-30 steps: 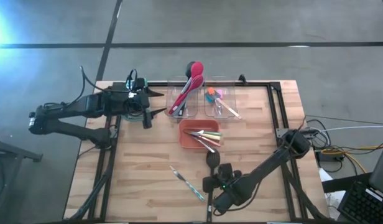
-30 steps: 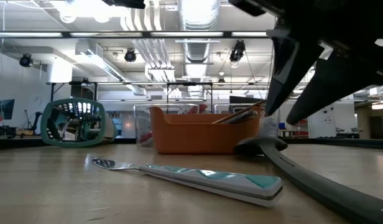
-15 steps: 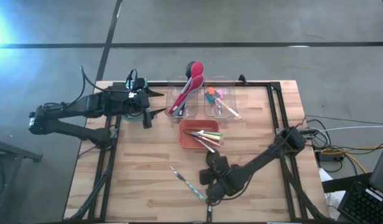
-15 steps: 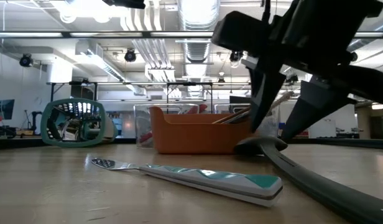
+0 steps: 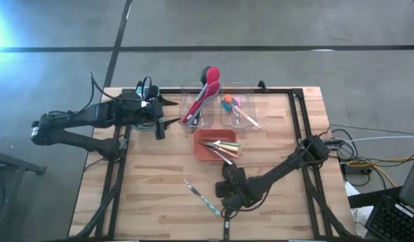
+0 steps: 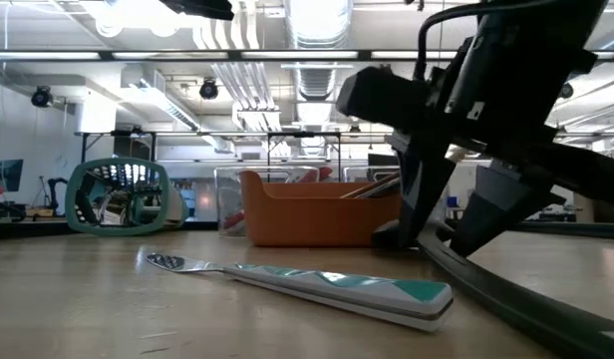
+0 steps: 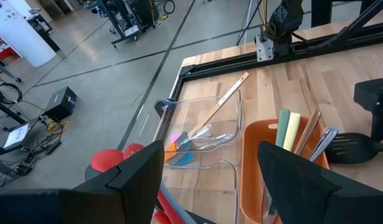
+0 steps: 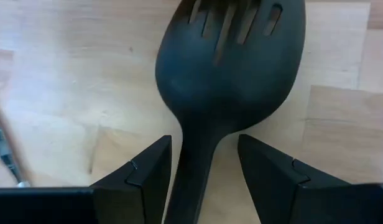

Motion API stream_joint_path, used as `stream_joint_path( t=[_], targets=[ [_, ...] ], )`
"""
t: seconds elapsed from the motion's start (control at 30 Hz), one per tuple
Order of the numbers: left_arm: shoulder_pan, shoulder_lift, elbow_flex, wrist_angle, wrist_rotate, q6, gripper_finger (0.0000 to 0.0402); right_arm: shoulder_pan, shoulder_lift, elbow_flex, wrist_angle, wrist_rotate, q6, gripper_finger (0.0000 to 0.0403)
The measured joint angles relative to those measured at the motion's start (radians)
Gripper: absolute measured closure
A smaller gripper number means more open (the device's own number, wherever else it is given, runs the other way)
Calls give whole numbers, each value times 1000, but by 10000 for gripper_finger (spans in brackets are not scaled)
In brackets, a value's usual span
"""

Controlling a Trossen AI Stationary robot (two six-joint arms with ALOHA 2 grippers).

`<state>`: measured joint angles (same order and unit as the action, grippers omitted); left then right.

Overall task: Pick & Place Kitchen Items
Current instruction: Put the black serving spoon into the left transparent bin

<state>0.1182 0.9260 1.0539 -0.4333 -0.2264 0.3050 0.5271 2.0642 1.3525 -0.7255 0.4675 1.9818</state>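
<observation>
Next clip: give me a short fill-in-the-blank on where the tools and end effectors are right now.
1. The right end effector has its open fingers on either side of the black slotted spoon's ____.
2. The teal-handled tool lies on the ____.
3. The red spoons stand in a clear ____.
4. The left end effector waits, open, beside the clear tubs, holding ____.

Missing words: handle; table; tub; nothing

Even, bright light falls on the table from ceiling strips (they flare white in the low view). A blue-white glare burns at the high view's left edge. Shadows stay soft; the near spoon is slightly blurred.
</observation>
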Motion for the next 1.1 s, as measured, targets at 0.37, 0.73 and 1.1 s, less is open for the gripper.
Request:
stream_joint_path(
  t=[0.37,0.73,1.1],
  targets=[
    [0,1,-12,20,0,0,138,-6,-9,-106,49,-21,93,267],
    [0,2,-12,21,0,1,138,22,-24,-113,8,-44,83,384],
    [0,2,-12,21,0,1,138,164,-188,-123,-234,-44,235,391]
  ],
)
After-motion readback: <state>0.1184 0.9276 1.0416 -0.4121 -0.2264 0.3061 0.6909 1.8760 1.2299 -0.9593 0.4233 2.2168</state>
